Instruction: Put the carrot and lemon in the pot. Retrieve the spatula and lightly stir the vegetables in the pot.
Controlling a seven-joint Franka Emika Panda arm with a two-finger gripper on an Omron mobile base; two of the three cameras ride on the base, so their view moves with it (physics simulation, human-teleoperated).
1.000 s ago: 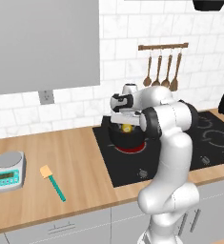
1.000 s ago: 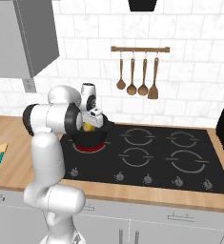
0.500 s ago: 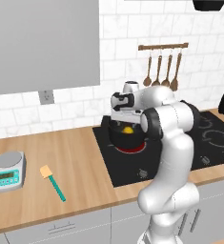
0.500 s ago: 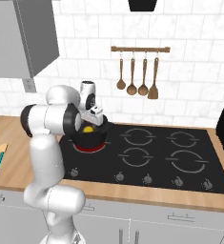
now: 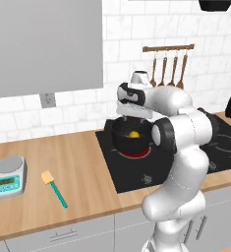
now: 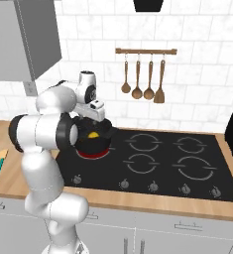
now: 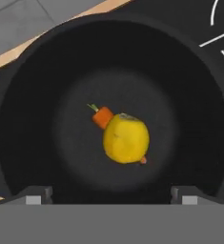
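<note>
Lemon (image 7: 126,138) atop carrot (image 7: 103,116), mid pot (image 7: 27,95); tool (image 7: 111,195) open above.

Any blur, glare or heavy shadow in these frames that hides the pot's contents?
Hand view: slightly soft, but the lemon lying over the carrot reads clearly against the dark pot. Left base view: even lighting, no glare; lemon visible inside.
</note>
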